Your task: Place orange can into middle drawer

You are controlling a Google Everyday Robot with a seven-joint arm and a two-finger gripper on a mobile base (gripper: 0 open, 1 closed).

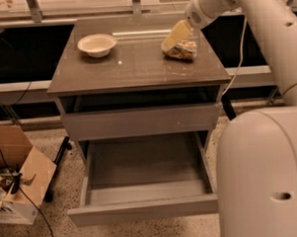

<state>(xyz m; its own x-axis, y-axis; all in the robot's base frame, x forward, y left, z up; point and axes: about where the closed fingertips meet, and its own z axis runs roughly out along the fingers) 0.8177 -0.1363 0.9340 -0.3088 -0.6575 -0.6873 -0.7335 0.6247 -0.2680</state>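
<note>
The orange can (183,50) lies on its side on the right rear part of the cabinet top (136,66). It is shiny, with an orange-gold and dark wrap. My gripper (172,39) comes down from the upper right on the white arm (217,1). Its pale yellow tip is still several centimetres above the can. A drawer (146,182) is pulled out low on the cabinet and holds nothing. A closed drawer front (141,122) sits above it.
A white bowl (97,44) stands on the left rear of the cabinet top. My white body (262,175) fills the lower right. An open cardboard box (17,170) and cables lie on the floor at the left. A dark counter runs behind.
</note>
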